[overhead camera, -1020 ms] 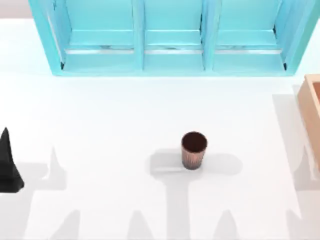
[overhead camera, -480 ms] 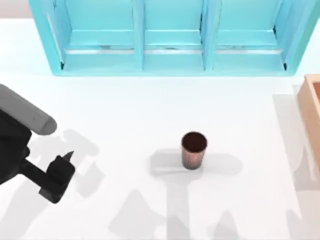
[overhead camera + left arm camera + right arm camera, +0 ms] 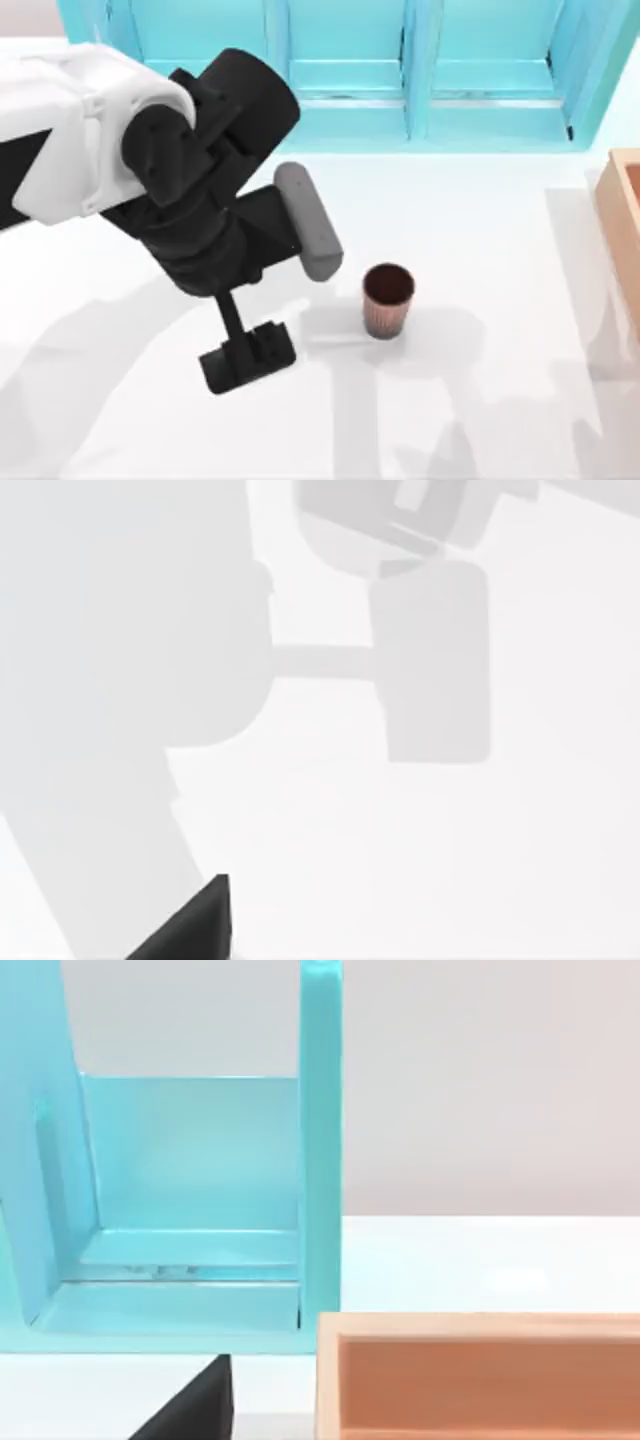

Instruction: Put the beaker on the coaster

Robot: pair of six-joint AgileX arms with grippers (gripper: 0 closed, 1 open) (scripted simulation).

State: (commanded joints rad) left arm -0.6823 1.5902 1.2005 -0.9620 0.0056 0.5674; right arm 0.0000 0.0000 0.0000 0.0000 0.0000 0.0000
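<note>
The beaker (image 3: 387, 300) stands upright on the white table (image 3: 480, 400), roughly at the table's centre, open mouth up, dark inside visible. Nothing touches it.

The left gripper (image 3: 248, 357) hangs over the table to the left of the beaker and slightly nearer the front edge, near the beaker and apart from it. Its dark body points downward from the left arm (image 3: 90, 140), which reaches in from the left side of the table. Whether its fingers are spread or closed cannot be told; nothing is seen held in it. In the left wrist view, one dark fingertip (image 3: 195, 925) shows against bare white table crossed by grey shadows.

Behind the beaker, along the far edge of the table, stands a turquoise shelf unit (image 3: 345, 80) with three open compartments. To the right of the beaker, at the table's right edge, sits an orange-tan box (image 3: 622, 215).

In the right wrist view, a dark fingertip (image 3: 195, 1405) of the right gripper appears before the shelf unit (image 3: 190, 1210) and the box (image 3: 480, 1375), with a plain grey wall (image 3: 480, 1080) behind.
</note>
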